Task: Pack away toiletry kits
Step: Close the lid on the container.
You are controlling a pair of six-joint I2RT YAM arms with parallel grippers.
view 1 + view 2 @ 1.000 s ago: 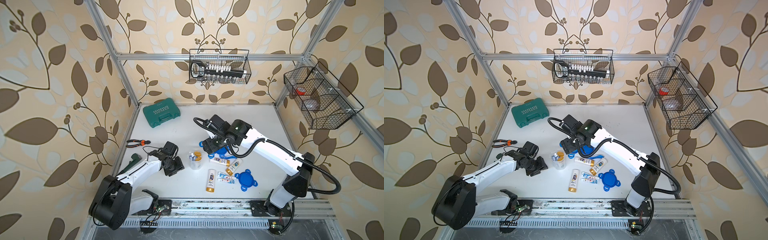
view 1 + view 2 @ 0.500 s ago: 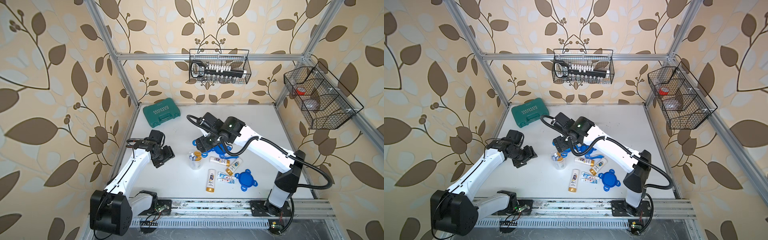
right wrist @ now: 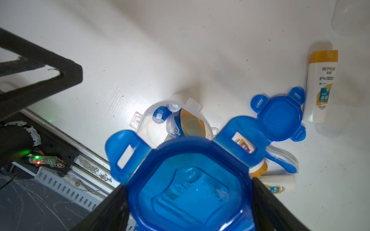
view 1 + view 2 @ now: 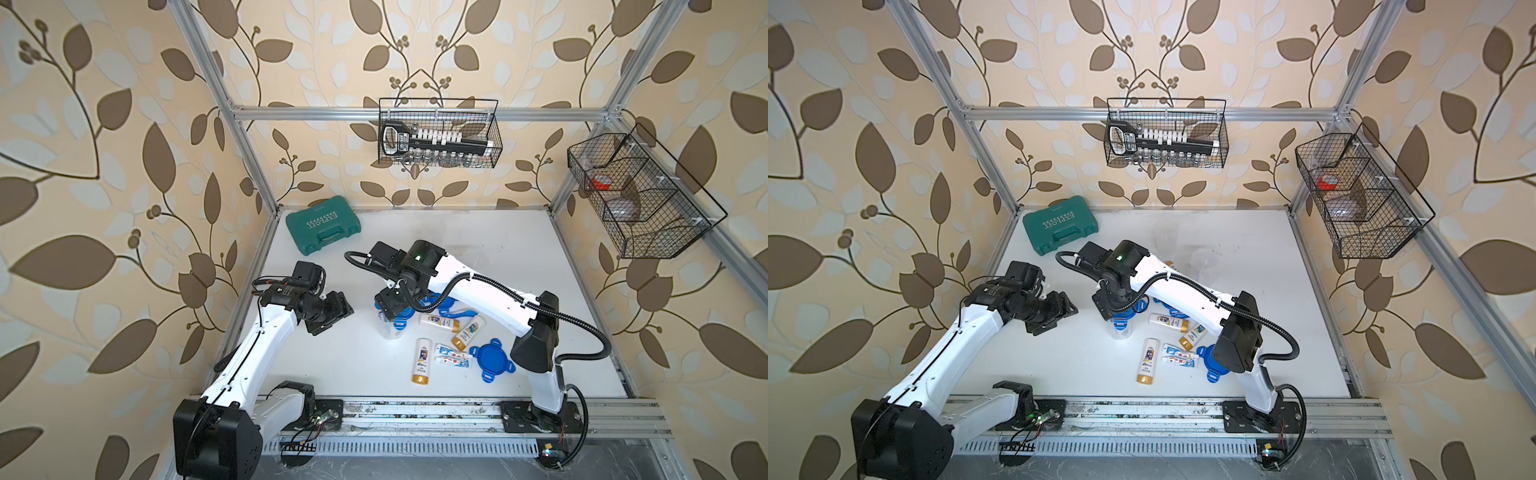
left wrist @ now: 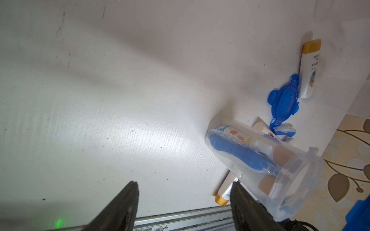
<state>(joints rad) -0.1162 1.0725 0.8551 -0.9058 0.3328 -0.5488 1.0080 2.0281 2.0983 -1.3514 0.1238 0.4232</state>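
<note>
A clear jar (image 4: 388, 328) stands mid-table with a blue toothbrush (image 5: 240, 156), a toothpaste tube (image 5: 236, 134) and a gold-capped bottle (image 3: 192, 124) inside. My right gripper (image 3: 188, 200) is shut on a blue four-tab lid (image 3: 190, 180), held just above the jar's mouth (image 3: 140, 120). My left gripper (image 5: 183, 188) hangs open and empty to the left of the jar (image 5: 296, 176), apart from it; both top views show it (image 4: 338, 313). Loose bottles (image 4: 422, 359), toothpaste tubes (image 4: 451, 357) and another lid (image 4: 492, 359) lie to the right.
A green tool case (image 4: 324, 224) lies at the back left. Two empty clear jars (image 4: 1165, 237) stand behind the right arm. A further blue lid (image 3: 280, 116) and a bottle (image 3: 320, 86) lie near the jar. Wire baskets (image 4: 438, 133) hang on the walls.
My left gripper has let go, opened and drawn back to the left of the jar. My right gripper has carried the lid leftward over the jar.
</note>
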